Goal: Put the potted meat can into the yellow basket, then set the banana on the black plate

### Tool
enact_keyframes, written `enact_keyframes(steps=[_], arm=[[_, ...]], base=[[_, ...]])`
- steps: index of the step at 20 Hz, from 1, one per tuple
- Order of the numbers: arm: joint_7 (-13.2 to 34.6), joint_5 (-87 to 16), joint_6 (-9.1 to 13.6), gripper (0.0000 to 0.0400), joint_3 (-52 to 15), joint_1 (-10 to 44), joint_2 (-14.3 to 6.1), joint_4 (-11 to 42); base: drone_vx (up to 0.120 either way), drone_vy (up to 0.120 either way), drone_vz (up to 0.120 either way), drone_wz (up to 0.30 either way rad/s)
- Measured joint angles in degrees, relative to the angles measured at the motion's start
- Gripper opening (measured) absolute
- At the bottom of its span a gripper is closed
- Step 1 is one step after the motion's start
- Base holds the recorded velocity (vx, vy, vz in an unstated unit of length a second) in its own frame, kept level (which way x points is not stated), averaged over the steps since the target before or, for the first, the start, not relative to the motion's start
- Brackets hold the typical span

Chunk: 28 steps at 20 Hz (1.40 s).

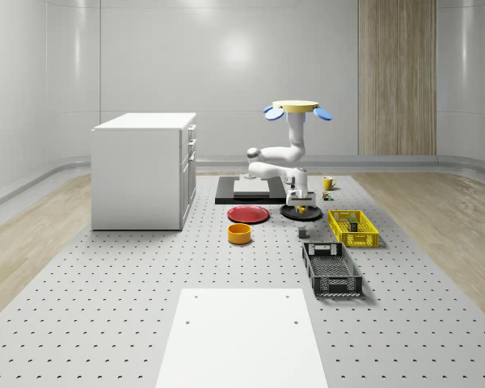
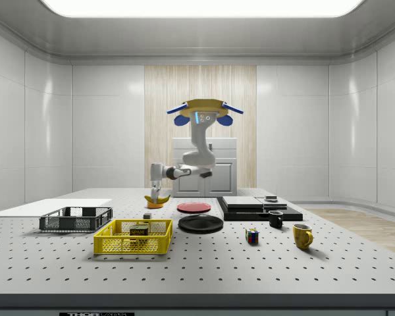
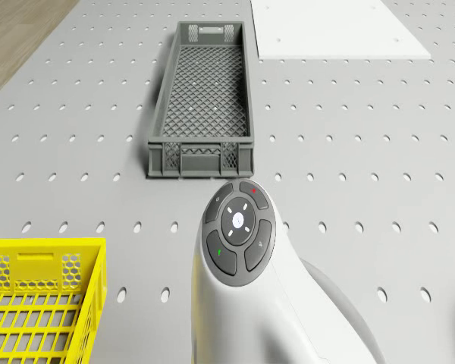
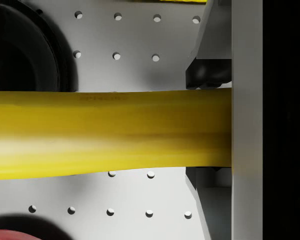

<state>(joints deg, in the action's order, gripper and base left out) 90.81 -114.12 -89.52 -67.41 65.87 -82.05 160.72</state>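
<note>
The yellow banana (image 4: 110,135) lies crosswise between my fingers (image 4: 208,75), and my gripper (image 4: 210,131) is shut on it. From the side, the gripper (image 2: 157,189) holds the banana (image 2: 157,200) a little above the table, to the side view's left of the black plate (image 2: 201,224). The black plate (image 4: 20,50) is beside the banana, not under it. In the whole-scene view the banana (image 1: 305,211) hangs near the black plate (image 1: 291,214). The potted meat can (image 2: 139,230) sits inside the yellow basket (image 2: 133,238). My drone (image 1: 297,108) hovers high above the plate area.
A grey crate (image 1: 331,269) stands in front of the yellow basket (image 1: 353,229). A red plate (image 1: 248,214) and an orange bowl (image 1: 239,234) lie left of the black plate. A white cabinet (image 1: 145,170), a black slab (image 1: 226,194), mugs (image 2: 302,235) and a cube (image 2: 251,236) stand around.
</note>
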Motion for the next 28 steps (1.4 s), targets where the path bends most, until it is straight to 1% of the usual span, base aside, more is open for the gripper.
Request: enact_keyframes(steps=[7,8,12,19,28], arm=[[-0.1,-0.1,0.2,0.0193,0.0,-0.1,0.2,0.0],[-0.1,-0.1,0.3,0.0193,0.0,-0.1,0.3,0.0],[-0.1,-0.2,0.4,0.0193,0.1,-0.2,0.4,0.0],[-0.2,-0.3,0.6,0.0193,0.1,-0.3,0.6,0.1],[-0.3,-0.4,0.8,0.0193,0.2,-0.4,0.9,0.1]], base=[[-0.12,0.12,0.0,0.0],[-0.12,0.04,0.0,0.0],[-0.12,0.0,0.0,0.0],[-0.12,0.0,-0.12,0.0],[-0.12,0.0,-0.004,0.0]])
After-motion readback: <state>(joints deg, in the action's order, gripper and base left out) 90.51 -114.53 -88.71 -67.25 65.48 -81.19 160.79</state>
